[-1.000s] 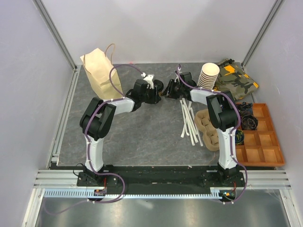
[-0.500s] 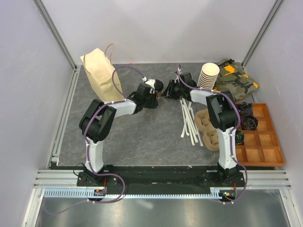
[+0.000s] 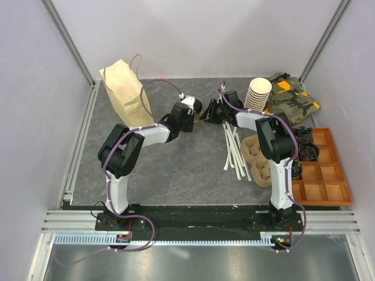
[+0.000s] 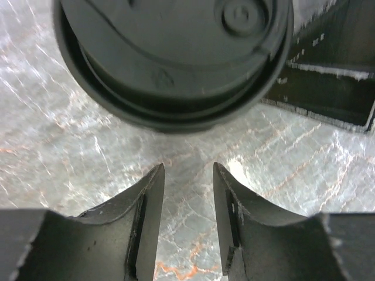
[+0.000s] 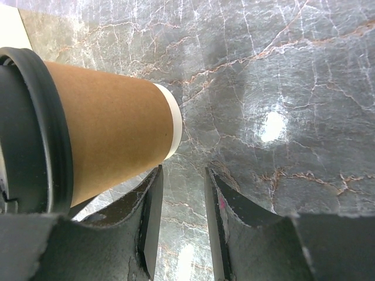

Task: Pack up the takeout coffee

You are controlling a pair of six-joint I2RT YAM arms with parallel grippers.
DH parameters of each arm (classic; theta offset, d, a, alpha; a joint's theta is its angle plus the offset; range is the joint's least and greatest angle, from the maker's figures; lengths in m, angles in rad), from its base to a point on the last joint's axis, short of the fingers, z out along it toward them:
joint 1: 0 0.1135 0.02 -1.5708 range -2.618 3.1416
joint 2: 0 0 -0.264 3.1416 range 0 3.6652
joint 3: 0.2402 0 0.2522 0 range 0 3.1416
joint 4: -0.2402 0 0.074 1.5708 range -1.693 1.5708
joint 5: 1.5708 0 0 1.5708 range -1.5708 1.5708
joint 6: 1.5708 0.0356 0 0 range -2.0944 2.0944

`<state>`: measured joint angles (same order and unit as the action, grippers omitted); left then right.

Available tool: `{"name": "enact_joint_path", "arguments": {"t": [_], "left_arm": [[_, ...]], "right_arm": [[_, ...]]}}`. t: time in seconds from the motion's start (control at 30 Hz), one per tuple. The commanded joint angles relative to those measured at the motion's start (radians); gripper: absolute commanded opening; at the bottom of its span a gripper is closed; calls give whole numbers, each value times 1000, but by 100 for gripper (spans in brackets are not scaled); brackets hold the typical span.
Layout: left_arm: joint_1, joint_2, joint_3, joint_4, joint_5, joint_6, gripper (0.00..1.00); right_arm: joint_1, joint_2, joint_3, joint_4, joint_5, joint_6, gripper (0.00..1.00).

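The takeout coffee (image 3: 197, 109), a brown paper cup with a black lid, stands at the back middle of the table between my two grippers. In the left wrist view its lid (image 4: 170, 58) fills the top, just beyond my left gripper (image 4: 187, 175), which is open with only table between its fingers. In the right wrist view the cup (image 5: 111, 137) lies left of my right gripper (image 5: 183, 175), against the outer side of the left finger (image 5: 149, 205). That gripper is open too, with nothing between its jaws. From above, the left gripper (image 3: 188, 112) and right gripper (image 3: 210, 112) flank the cup.
A brown paper bag (image 3: 123, 88) stands at the back left. At the back right are a stack of lidless cups (image 3: 258, 93) and a camouflage cloth (image 3: 295, 96). White strips (image 3: 234, 149), a pulp cup carrier (image 3: 256, 159) and an orange compartment tray (image 3: 325, 172) lie on the right.
My left wrist has turned and moved slightly right, closer to the cup, and its jaws have narrowed a little. The right arm has hardly moved.
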<state>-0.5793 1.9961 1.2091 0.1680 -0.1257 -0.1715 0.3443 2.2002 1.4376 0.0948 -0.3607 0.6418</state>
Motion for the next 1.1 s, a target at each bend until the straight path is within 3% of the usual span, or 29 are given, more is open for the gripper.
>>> {"name": "enact_joint_path", "arguments": {"t": [0.0, 0.4, 1.0, 1.07], "left_arm": [[6, 18, 66, 94, -26, 58, 44], [30, 104, 197, 67, 24, 57, 29], [78, 211, 399, -85, 167, -11, 25], [73, 190, 365, -62, 185, 13, 30]], "right_arm": [[5, -31, 9, 36, -6, 30, 42], [7, 10, 55, 65, 11, 58, 42], [5, 131, 227, 91, 105, 91, 42], [4, 121, 231, 89, 97, 76, 42]]}}
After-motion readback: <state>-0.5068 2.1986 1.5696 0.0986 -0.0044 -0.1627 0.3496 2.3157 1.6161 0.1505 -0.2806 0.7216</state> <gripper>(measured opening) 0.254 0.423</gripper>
